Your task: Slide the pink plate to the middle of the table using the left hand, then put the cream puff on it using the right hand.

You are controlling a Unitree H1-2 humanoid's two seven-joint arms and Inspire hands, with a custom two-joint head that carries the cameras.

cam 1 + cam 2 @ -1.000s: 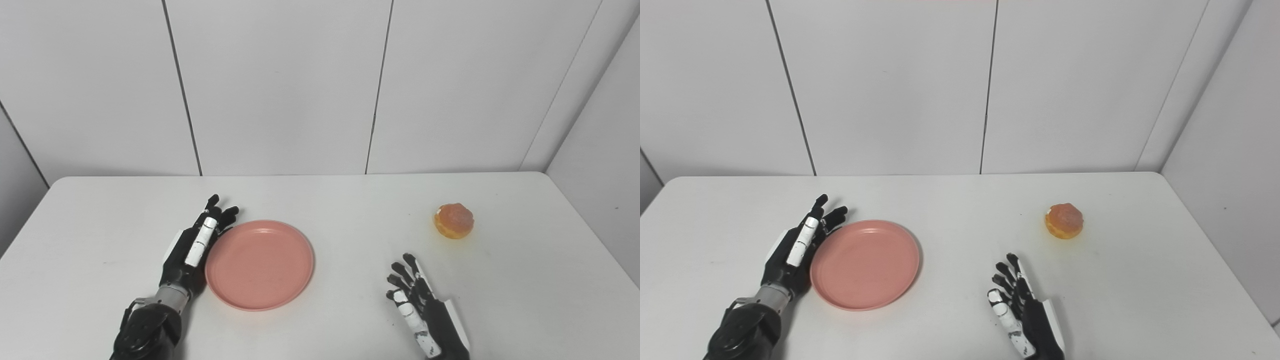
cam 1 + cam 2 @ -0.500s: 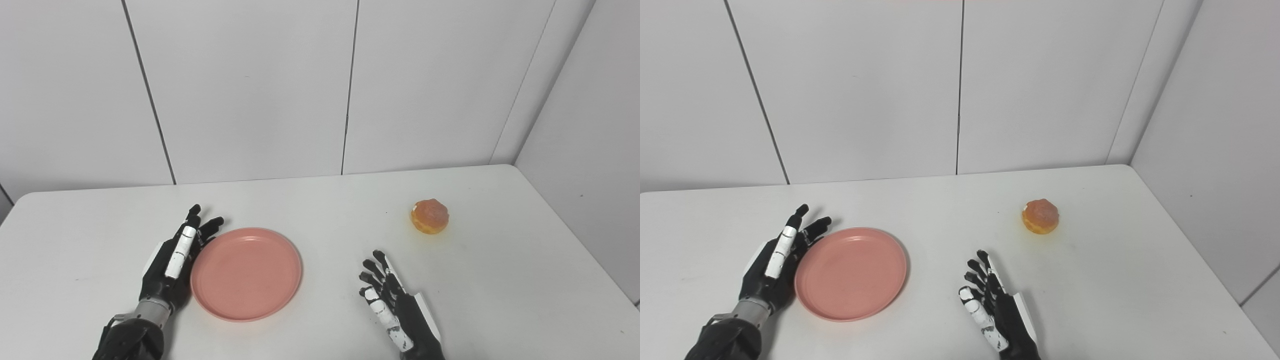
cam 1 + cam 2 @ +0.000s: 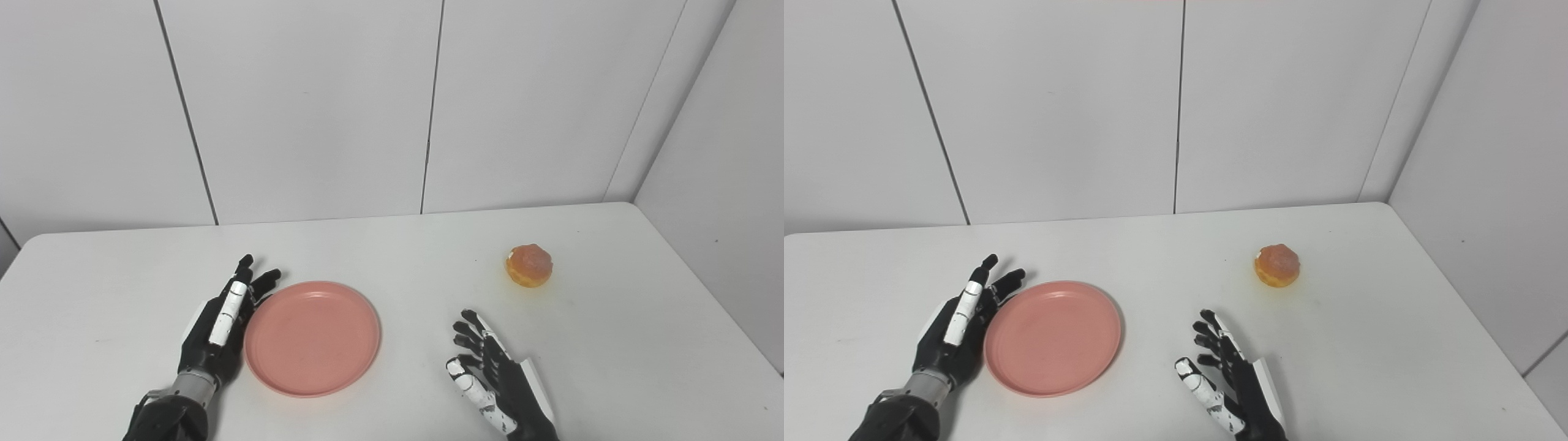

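pink plate point(image 3: 312, 338), golden-orange cream puff point(image 3: 529, 265), white table point(image 3: 416, 257), black-and-white hands point(image 3: 219, 327)

I see the pink plate point(image 3: 312, 338), round, shallow and empty, lying flat on the white table point(image 3: 404, 257) left of the middle toward the near edge. The cream puff point(image 3: 529, 265) is a small golden-brown ball with a speck of white cream at its upper left, sitting on the table's right side, well apart from the plate.

A white table point(image 3: 392, 245) carried a pink plate point(image 3: 312, 337). A cream puff point(image 3: 529, 265) lay well to the plate's right, farther back.
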